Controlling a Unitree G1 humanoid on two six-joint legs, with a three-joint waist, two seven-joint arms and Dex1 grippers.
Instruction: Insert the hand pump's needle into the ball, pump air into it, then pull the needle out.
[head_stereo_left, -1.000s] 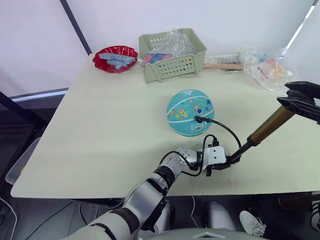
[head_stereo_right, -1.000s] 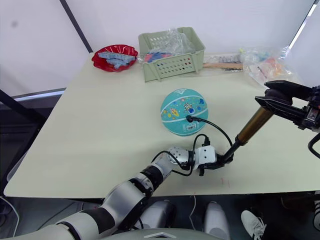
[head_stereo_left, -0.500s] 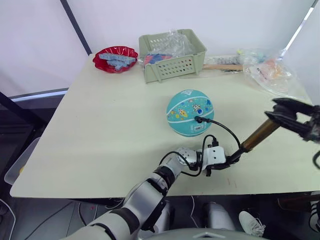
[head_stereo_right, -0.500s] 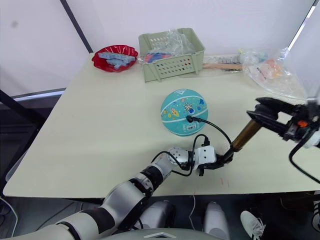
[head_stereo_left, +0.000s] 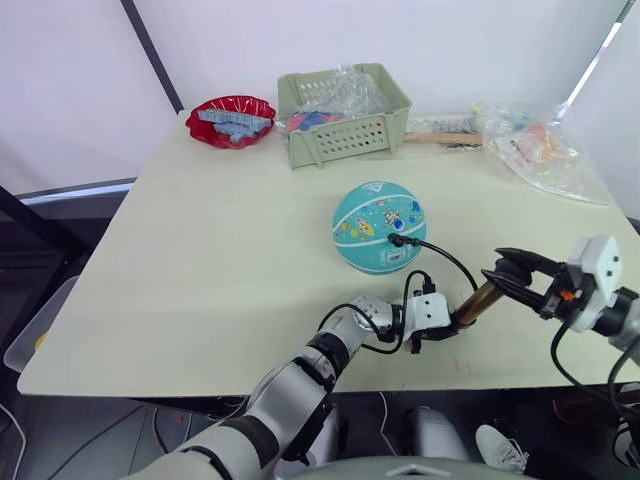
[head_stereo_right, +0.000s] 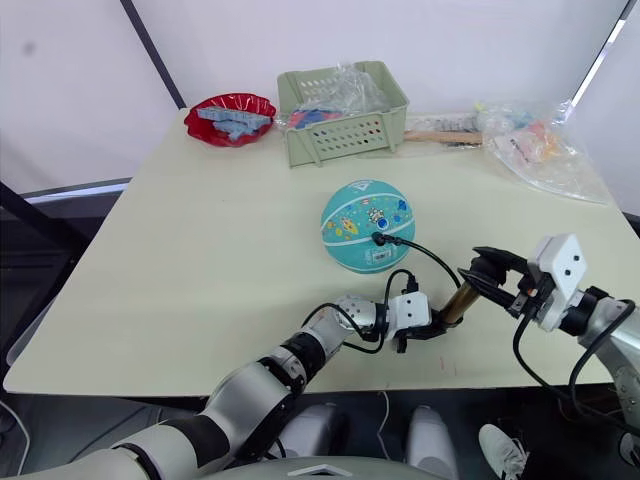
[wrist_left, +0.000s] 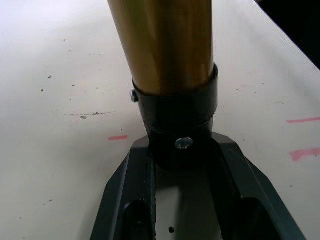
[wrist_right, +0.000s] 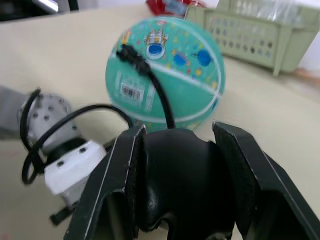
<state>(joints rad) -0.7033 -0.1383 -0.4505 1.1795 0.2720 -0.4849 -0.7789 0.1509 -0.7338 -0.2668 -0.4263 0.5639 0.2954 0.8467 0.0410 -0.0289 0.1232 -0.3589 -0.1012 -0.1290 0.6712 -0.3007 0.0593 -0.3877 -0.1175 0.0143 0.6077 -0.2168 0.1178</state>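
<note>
Left eye view: we find the ball (head_stereo_left: 380, 226) at centre frame on the table (head_stereo_left: 200, 260), with the needle (head_stereo_left: 398, 239) seated in its near side and the hose (head_stereo_left: 450, 262) looping down to the pump (head_stereo_left: 474, 304) at lower right. The left gripper (head_stereo_left: 447, 327) clamps the pump's black foot on the table top. The right gripper (head_stereo_left: 512, 270) sits over the handle with the bronze barrel mostly pushed in.

Right eye view: a basket (head_stereo_right: 345, 110) and red bowl (head_stereo_right: 229, 115) stand at upper centre and upper left, well apart from the work.

Left wrist view: the fingers (wrist_left: 125, 200) are clenched either side of the pump's black collar, barrel rising between them.

Right wrist view: the fingers (wrist_right: 112, 175) grasp the black handle (wrist_right: 180, 175); the ball fills the upper centre beyond it.

We judge the ball light and free to roll, its skin smooth. The barrel is stiff but slick, so foot and handle are the sound holds. The needle is thin and could bend under a sideways pull; we would grip its black fitting and draw straight out.
</note>
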